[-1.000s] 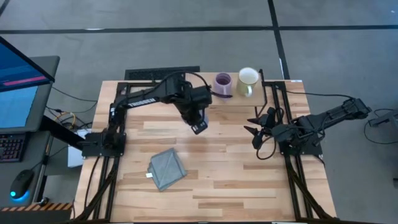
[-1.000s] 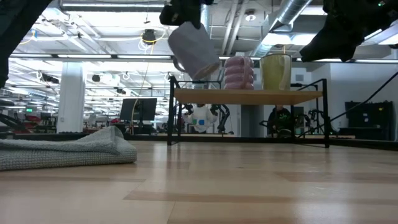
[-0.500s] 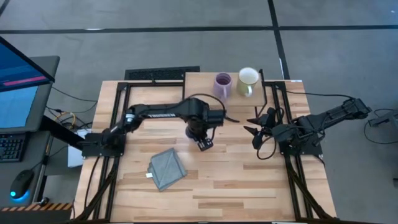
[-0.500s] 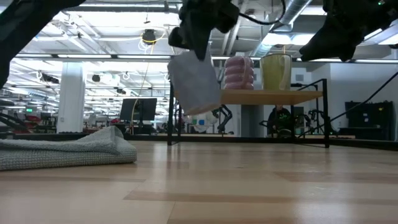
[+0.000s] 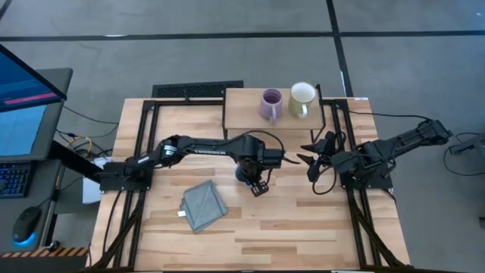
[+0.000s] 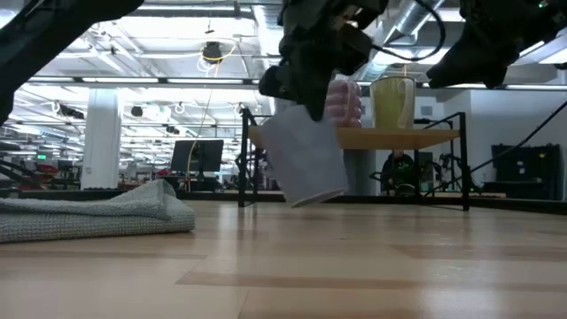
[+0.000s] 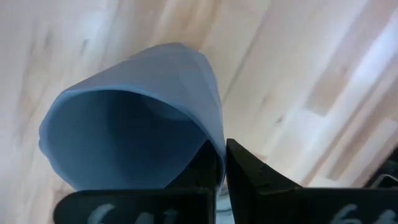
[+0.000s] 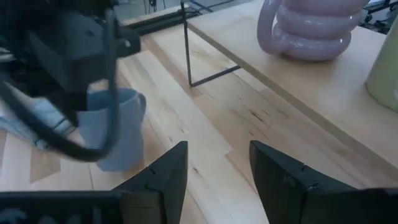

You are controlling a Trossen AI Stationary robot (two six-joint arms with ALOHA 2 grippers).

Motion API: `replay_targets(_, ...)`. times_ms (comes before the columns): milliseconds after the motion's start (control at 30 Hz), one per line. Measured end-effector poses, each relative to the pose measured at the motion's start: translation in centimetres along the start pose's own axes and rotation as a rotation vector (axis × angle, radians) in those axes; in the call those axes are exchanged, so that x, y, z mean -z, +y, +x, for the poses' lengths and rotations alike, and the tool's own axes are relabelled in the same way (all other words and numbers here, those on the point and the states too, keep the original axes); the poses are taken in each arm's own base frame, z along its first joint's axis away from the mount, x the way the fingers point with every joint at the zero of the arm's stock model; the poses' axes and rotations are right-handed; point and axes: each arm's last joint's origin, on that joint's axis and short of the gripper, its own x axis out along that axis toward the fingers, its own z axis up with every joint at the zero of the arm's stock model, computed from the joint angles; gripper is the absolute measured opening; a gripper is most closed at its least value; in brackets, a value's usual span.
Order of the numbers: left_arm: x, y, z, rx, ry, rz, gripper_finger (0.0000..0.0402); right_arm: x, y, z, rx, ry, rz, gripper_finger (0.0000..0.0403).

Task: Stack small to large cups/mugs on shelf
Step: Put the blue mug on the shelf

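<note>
The blue mug (image 6: 304, 167) is being carried down and away from the shelf (image 5: 242, 114) — a second ago it was held up level with the shelf board, and now it is brought almost to the table (image 5: 303, 220), tilted, its base just above the wood. The left tool (image 5: 256, 176) is clamped on the mug's rim, one finger inside and one outside, as seen in the left wrist view. Behind the tool, well apart, the purple mug (image 5: 271, 104) and the cream mug (image 5: 302, 98) are standing side by side on the shelf. Nothing is stacked yet. A set-down on the table, perhaps for a fresh grip, is the likely meaning, so the stacking looks delayed. The right tool (image 8: 214, 165) is held spread and empty off to the side. A folded cloth (image 5: 204, 205) lies near the left tool.
</note>
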Motion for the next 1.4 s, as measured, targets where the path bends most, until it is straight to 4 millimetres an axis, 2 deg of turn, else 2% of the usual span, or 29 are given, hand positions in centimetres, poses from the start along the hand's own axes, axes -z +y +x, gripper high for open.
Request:
replay_targets(567,0.0,0.6,0.2,-0.057,0.017,-0.058,0.0000,1.0,1.4,1.8,-0.006,0.096,-0.066,0.0193)
replay_targets(1167,0.4,0.9,1.3,-0.079,0.071,-0.076,0.0001,0.7,1.5,1.8,-0.019,0.072,-0.044,0.0193)
replay_targets(1400,0.2,0.8,1.3,-0.050,0.059,-0.074,0.0029,0.7,1.5,1.8,-0.019,0.072,-0.044,0.0193)
